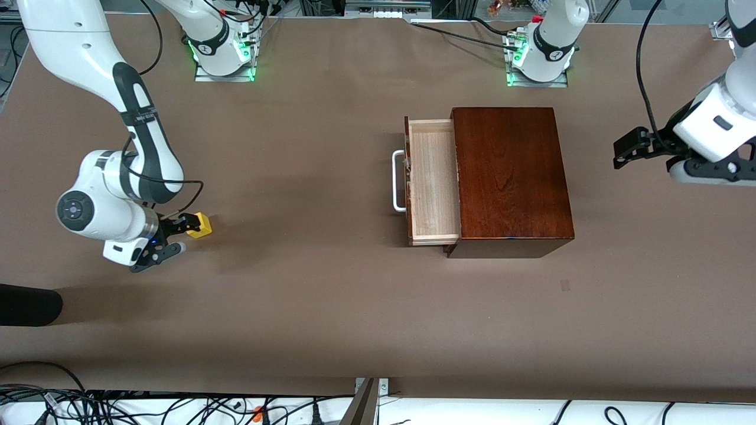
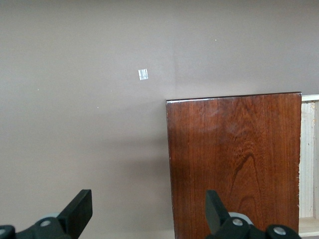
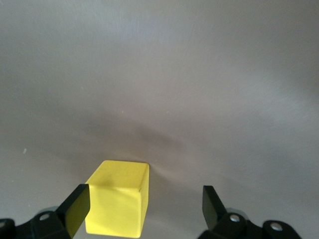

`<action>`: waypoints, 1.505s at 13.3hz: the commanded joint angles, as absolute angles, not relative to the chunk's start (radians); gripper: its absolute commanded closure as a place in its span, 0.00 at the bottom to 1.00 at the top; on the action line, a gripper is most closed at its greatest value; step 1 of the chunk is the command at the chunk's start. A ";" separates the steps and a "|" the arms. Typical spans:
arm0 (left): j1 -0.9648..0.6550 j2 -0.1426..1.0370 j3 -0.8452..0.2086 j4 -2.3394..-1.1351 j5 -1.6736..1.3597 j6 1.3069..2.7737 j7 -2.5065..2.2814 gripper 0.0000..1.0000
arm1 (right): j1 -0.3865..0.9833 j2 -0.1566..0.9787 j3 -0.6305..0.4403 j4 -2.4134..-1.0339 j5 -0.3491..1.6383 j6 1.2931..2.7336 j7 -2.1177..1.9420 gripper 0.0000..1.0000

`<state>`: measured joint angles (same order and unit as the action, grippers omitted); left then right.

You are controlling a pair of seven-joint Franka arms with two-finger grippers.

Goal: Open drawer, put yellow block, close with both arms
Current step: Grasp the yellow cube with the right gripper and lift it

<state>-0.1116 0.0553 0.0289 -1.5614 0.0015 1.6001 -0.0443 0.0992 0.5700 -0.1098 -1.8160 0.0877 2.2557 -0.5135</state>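
Even, bright overhead light; soft shadows on the desk [image 1: 331, 295]; mild glare on the box [image 1: 508, 171]; wrist views slightly soft.

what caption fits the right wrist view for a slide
Right arm's open tool straddling the small bright yellow cube on the brown tabletop, one finger beside it.

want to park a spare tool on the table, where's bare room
Widest bare stretch: between the yellow block and the drawer. Also the table strip nearer the front camera than the wooden box. Crowded: right claw, open around the block. Left claw, open, beside the box.
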 commanded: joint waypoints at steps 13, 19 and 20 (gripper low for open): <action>-0.005 -0.045 -0.086 -1.703 0.048 1.644 -0.032 0.00 | 0.092 0.512 -0.092 -1.919 0.114 2.285 -0.529 0.00; -0.005 -0.043 -0.086 -1.700 0.049 1.644 -0.021 0.00 | 0.092 0.515 -0.077 -1.960 0.114 2.342 -0.531 0.22; -0.005 -0.043 -0.086 -1.700 0.049 1.644 -0.021 0.00 | 0.094 0.515 -0.077 -1.960 0.114 2.342 -0.534 0.35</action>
<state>-0.0180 -0.0264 -0.0716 -1.6878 0.0214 1.6347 -0.0442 0.0995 0.5374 -0.0847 -1.9346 0.0948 2.3265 -0.5135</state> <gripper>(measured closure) 0.000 0.167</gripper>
